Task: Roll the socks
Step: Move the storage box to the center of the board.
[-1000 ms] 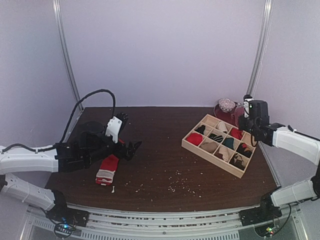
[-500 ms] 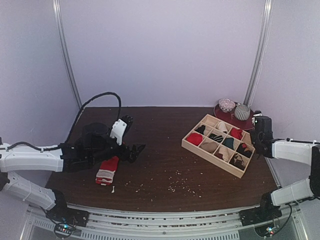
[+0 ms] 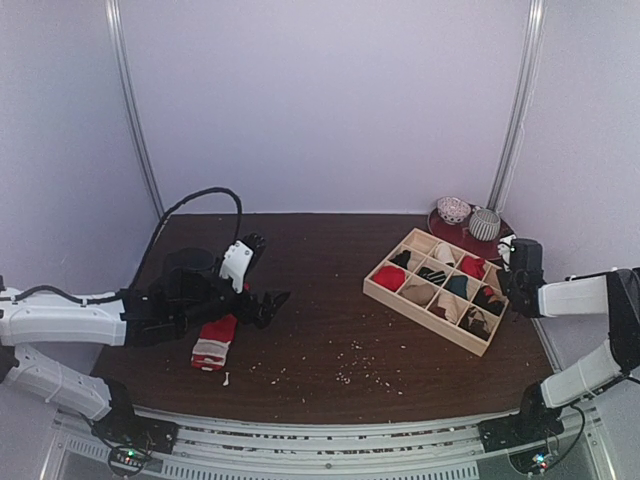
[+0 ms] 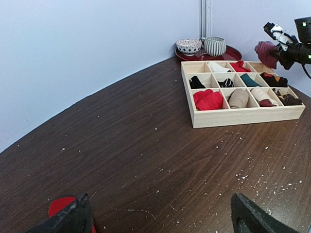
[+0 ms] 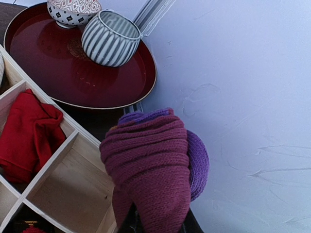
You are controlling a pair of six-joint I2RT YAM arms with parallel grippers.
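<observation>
The red sock [image 3: 215,340] with a white-grey striped cuff lies flat on the table at the left; its toe shows in the left wrist view [image 4: 60,206]. My left gripper [image 3: 268,300] hovers just right of it, open and empty, with its tips spread wide [image 4: 160,218]. The magenta sock [image 5: 155,165] is rolled into a ball with purple showing at its side. My right gripper [image 5: 158,225] is shut on it, fingers mostly hidden beneath it. It is held beside the far right corner of the wooden box [image 3: 425,305]. It also shows in the left wrist view [image 4: 265,52].
The wooden box [image 4: 243,116] has several compartments holding rolled socks; one compartment [image 5: 68,194] beside the held sock is bare. A red tray [image 5: 58,68] with a patterned bowl [image 5: 73,9] and a striped cup [image 5: 111,39] stands behind it. Crumbs litter the table. The wall is close on the right.
My right arm has dropped and pulled back to the right, from over the tray to the box's right corner. My left gripper has shifted slightly right over the table.
</observation>
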